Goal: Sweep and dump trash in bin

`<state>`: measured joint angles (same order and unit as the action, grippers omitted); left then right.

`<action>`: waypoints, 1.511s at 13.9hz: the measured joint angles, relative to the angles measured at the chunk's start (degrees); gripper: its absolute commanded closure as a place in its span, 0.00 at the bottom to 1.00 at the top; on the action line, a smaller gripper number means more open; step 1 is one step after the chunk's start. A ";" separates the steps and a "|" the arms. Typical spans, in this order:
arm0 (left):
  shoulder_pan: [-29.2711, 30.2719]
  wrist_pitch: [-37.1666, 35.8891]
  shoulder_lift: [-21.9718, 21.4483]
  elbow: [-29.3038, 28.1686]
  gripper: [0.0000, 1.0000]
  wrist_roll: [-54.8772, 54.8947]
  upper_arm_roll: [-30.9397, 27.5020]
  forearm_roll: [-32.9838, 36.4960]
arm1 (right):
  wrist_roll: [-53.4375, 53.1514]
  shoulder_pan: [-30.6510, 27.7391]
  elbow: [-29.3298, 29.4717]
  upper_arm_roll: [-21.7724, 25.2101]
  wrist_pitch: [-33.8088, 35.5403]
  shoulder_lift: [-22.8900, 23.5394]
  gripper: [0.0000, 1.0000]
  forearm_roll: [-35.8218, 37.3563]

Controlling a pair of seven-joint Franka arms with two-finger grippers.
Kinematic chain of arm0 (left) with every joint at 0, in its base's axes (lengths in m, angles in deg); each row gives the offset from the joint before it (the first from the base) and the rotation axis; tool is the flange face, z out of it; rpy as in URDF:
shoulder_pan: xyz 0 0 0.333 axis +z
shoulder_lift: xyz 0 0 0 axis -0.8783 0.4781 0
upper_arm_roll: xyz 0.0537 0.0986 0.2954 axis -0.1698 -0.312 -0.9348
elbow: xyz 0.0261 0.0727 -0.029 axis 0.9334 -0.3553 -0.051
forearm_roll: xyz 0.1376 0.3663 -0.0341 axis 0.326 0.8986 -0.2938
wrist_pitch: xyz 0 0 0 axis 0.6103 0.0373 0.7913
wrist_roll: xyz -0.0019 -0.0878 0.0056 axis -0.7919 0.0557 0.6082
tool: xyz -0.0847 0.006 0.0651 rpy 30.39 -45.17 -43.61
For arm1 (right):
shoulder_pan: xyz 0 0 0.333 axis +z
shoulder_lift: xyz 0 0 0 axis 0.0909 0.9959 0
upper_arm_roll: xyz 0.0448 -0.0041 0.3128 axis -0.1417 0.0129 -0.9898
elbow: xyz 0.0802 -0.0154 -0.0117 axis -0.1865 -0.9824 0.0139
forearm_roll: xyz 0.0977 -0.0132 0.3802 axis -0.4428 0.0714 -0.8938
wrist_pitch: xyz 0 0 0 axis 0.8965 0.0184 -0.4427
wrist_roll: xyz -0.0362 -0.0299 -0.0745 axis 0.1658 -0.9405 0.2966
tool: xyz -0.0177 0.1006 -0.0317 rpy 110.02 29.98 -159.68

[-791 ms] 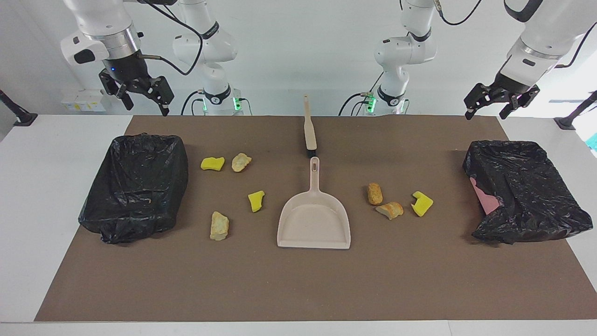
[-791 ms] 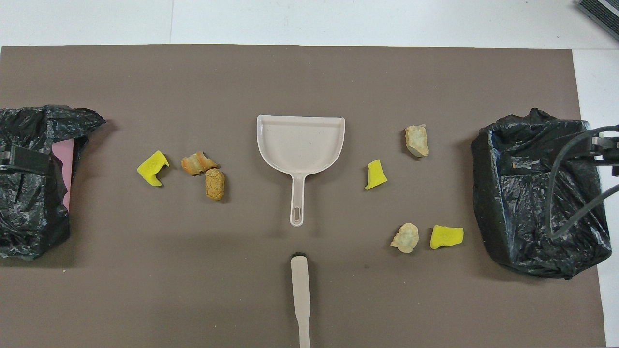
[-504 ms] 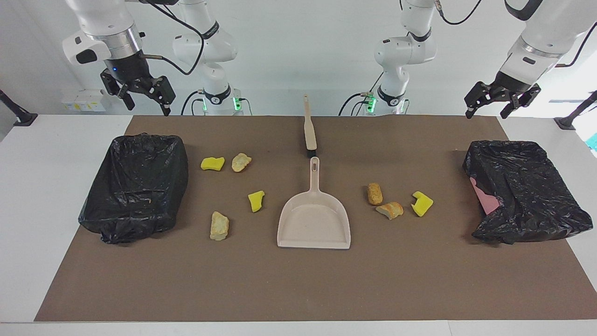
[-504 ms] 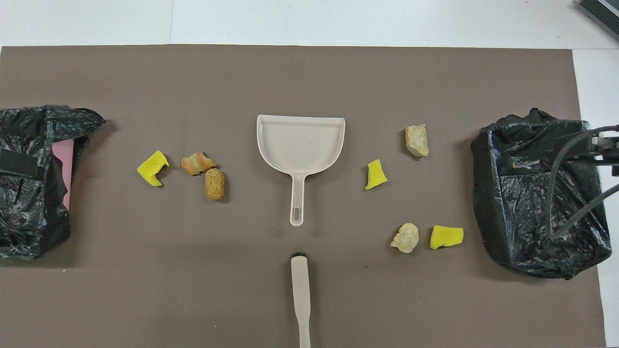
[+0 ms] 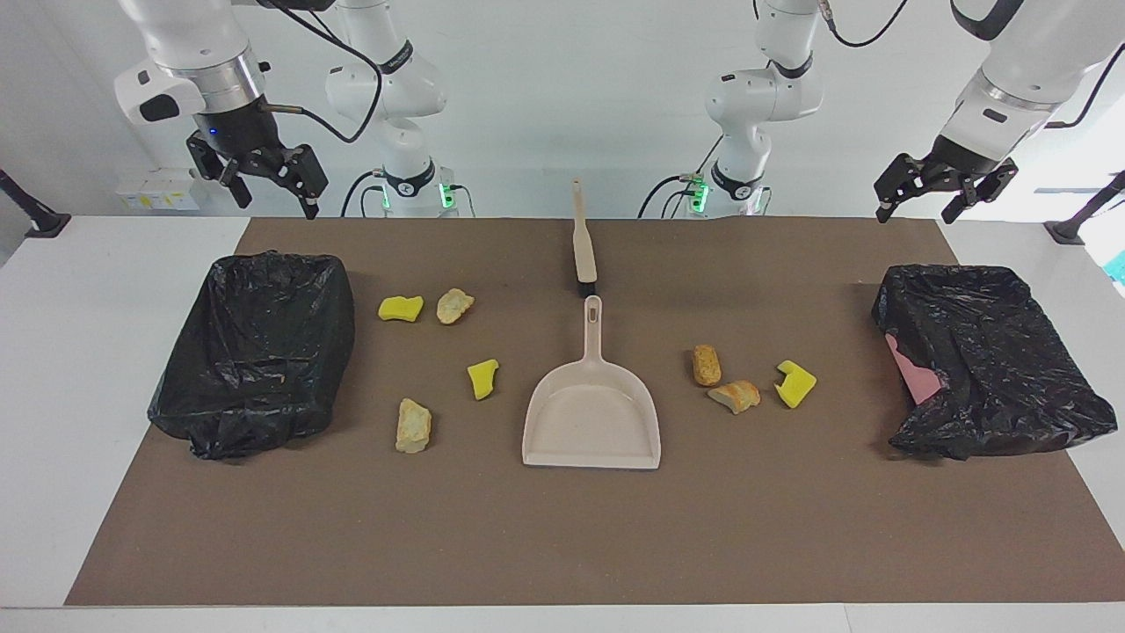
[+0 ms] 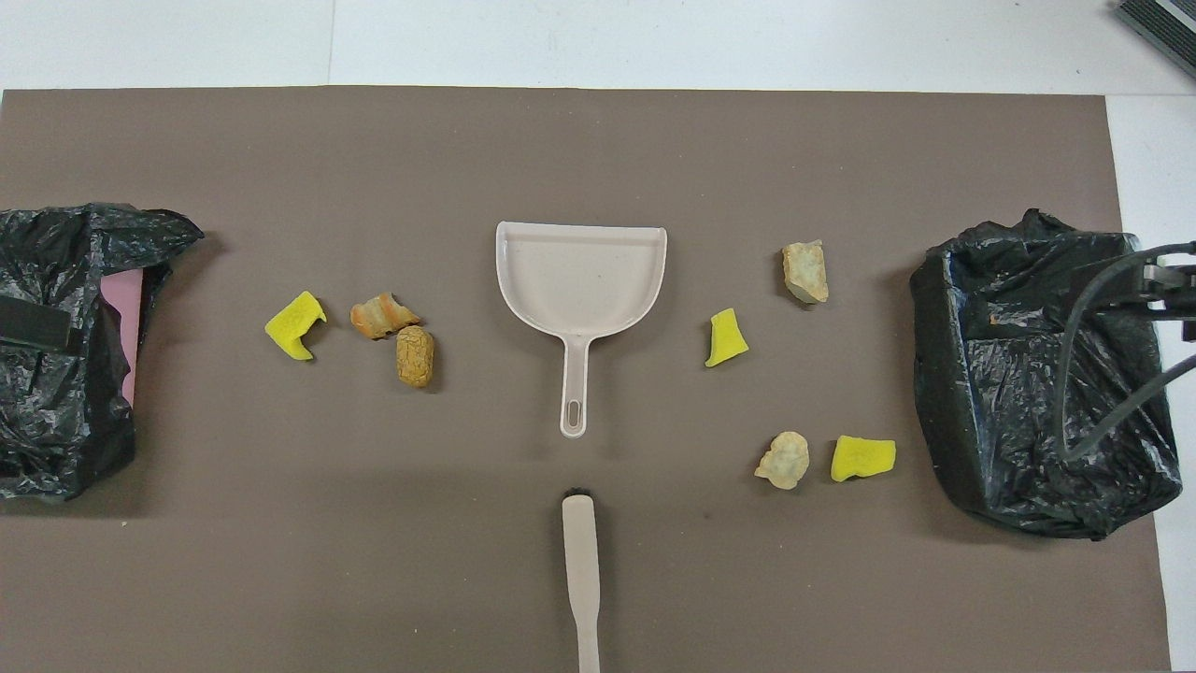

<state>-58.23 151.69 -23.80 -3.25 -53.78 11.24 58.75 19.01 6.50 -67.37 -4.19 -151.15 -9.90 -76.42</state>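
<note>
Bins are sitting at both ends of the brown mat (image 5: 562, 545). Taking the facing view from its left: the right gripper (image 5: 264, 180) is hanging in the air with its fingers spread and holding nothing, high over the black-lined bin (image 5: 255, 352) at the right arm's end. Beside that bin, four scraps of trash are lying apart: a yellow chunk (image 5: 401, 308) just beside a tan piece (image 5: 454, 305), a second yellow chunk (image 5: 482, 379) and a pale bread-like piece (image 5: 413, 425) farther from the robots. The beige dustpan (image 5: 591, 422) is resting mid-mat, its handle pointing at the brush (image 5: 584, 246), which is lying nearer the robots. Next, a brown roll (image 5: 705, 365) is touching a crusty piece (image 5: 735, 396), with a third yellow chunk (image 5: 794, 384) near them. The second bin (image 5: 993, 360) is sitting at the left arm's end, and the left gripper (image 5: 945, 189) is hanging open and empty above it.
</note>
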 measured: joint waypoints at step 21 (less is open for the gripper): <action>-27.41 20.80 -19.56 -44.08 0.00 -16.04 0.66 -4.51 | -22.00 21.90 -1.05 -1.26 -25.51 19.07 0.00 -0.16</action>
<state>-85.64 172.49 -43.36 -47.33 -69.83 11.90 54.24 -2.99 28.40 -68.42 -5.45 -176.66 9.18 -76.57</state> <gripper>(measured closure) 0.000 0.000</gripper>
